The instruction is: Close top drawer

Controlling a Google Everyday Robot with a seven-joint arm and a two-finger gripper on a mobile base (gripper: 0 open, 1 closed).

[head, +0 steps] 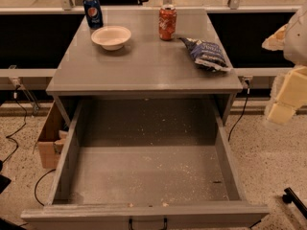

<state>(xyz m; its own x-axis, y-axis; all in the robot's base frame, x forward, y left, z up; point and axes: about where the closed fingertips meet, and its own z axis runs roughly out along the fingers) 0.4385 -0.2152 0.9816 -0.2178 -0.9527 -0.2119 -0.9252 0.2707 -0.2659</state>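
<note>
The top drawer [148,176] is sitting pulled fully out below the counter's [144,66] front edge, showing its crumb-speckled floor. The gripper [284,104] is hanging beyond the counter's right edge, near the front right corner, touching nothing; it is open. A blue can [93,11] is standing at the back left corner, a white bowl [111,37] just beside it, an orange can [167,22] near the back edge, and a crisp bag [206,54] by the right edge.

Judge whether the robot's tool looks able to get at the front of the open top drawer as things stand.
Probably yes. The tool hangs at the right, beside the cabinet, apart from the top drawer. Nothing visible stands between it and the drawer's front panel, which is pulled far out.
</note>
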